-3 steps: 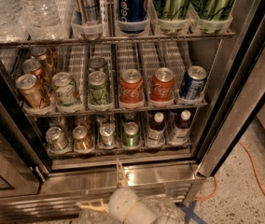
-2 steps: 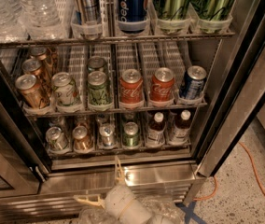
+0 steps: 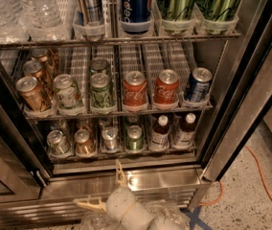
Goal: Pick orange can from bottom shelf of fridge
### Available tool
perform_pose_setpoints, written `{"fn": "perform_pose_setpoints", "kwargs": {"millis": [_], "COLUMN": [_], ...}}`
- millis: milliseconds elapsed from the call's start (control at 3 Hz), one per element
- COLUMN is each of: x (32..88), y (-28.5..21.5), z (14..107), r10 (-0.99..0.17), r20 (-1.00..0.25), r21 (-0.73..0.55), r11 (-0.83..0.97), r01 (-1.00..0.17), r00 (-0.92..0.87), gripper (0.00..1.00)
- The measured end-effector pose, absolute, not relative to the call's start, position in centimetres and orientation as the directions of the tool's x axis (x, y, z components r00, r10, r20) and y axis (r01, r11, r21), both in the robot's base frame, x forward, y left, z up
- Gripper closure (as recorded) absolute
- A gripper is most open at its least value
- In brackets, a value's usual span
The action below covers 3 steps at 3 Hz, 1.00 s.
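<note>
The fridge (image 3: 150, 178) stands open in front of me. On its bottom shelf (image 3: 126, 152) the orange can (image 3: 84, 142) stands second from the left, between two silver cans, with a green can and two brown white-capped bottles (image 3: 160, 132) further right. My gripper (image 3: 105, 188) is low in the camera view, in front of the steel base panel, below the shelf and a little right of the orange can. It is open and empty: one finger (image 3: 120, 172) points up toward the shelf, the other (image 3: 90, 205) points left.
The rack above holds bronze-gold cans (image 3: 30, 92), green cans and two red Coca-Cola cans (image 3: 135, 90). The top rack holds water bottles and tall cans. The door frame (image 3: 251, 104) runs down the right. An orange cable (image 3: 265, 181) lies on the speckled floor.
My gripper has shifted a little left toward the bottom shelf. The cans and bottles have not moved.
</note>
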<state>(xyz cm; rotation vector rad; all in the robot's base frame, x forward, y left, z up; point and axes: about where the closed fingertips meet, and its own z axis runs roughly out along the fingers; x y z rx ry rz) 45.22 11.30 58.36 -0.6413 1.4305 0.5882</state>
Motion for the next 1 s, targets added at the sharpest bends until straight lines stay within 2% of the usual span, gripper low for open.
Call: {"fn": "perform_pose_setpoints", "kwargs": {"millis": [667,1000], "x": [47.3,48.5], "y": [12.1,12.7], "z": [57.9,58.6], "r10": [0.014,0.01], "r20": [-0.999,-0.995], "r21": [-0.019,-0.068], "r11": [0.664,0.673], "r01": [-0.748,-0.737], "r00": [0.038,0.1], "gripper": [0.0,0.0]}}
